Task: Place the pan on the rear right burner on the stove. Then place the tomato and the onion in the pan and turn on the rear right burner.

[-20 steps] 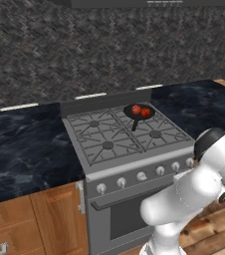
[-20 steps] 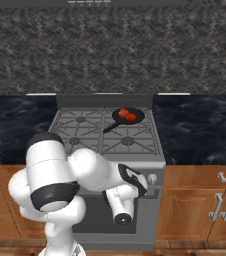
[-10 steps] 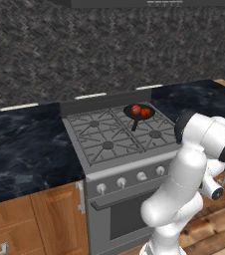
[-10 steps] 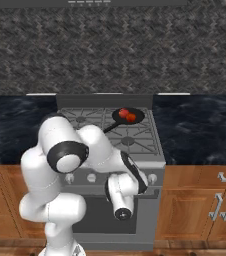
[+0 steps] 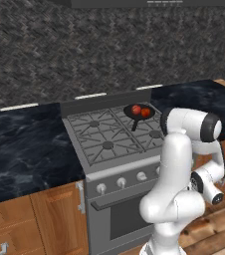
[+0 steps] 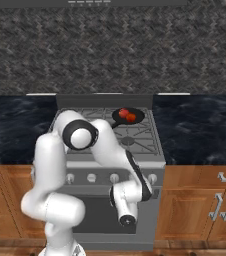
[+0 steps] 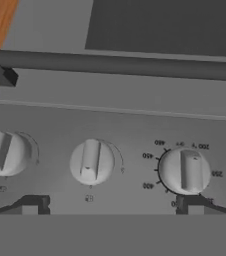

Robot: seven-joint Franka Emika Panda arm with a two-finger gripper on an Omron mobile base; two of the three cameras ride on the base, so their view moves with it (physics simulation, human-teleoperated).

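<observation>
Showing numbers 400, 450 round right knob (image 7: 186, 171); fingers (image 7: 36, 202) spread.

Arm (image 6: 110, 150) swings further across stove (image 6: 135, 155) front vs a sec ago: elbow now higher over the grates, forearm drops down past the knob row, hand (image 6: 124, 206) sits before the oven door.
</observation>
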